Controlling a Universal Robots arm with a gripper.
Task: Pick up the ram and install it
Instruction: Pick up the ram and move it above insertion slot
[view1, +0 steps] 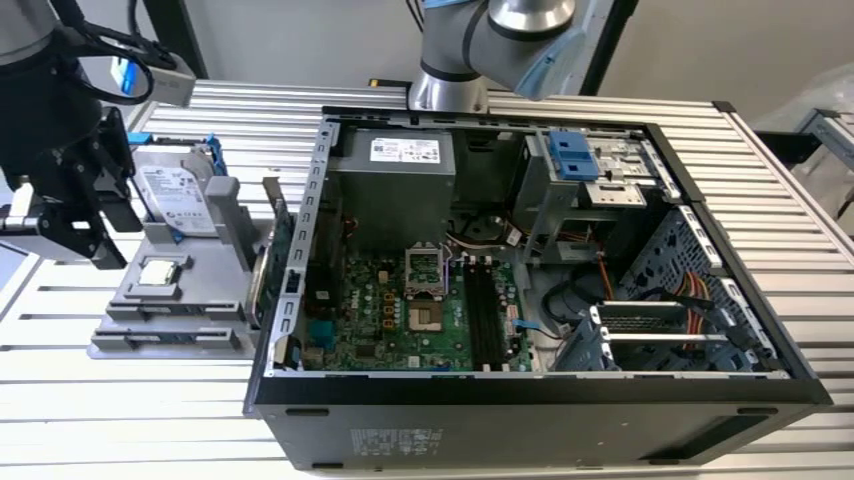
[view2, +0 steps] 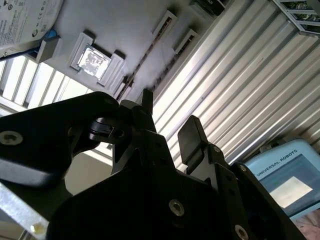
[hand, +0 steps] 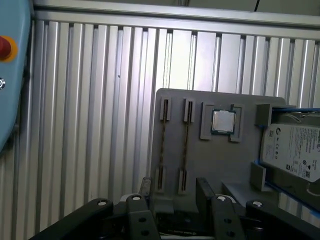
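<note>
Hard drive (view1: 174, 195), at the exterior view's left: white printed label, print too small to read. Power supply (view1: 394, 175), far end of case (view1: 534, 395): white label, illegible. Case near wall: sticker, illegible. Pale blue pendant (view2: 280, 172): maker's name in capitals.

grey tray (hand: 220, 160), ribbed silver table (hand: 100, 100), black gripper (hand: 175, 192), green motherboard (view1: 387, 320)

Looks like a robotics lab or test cell to me, not anybody's home bench. Everything sits on a ribbed aluminium table (view1: 787, 220), a big industrial robot arm (view1: 514, 30) stands at its back edge, there's an opened-up desktop PC case (view1: 534, 410), a grey fixture (view1: 160, 300) holding loose computer parts, and a blue teach pendant (hand: 10, 75) with a red button.
</note>
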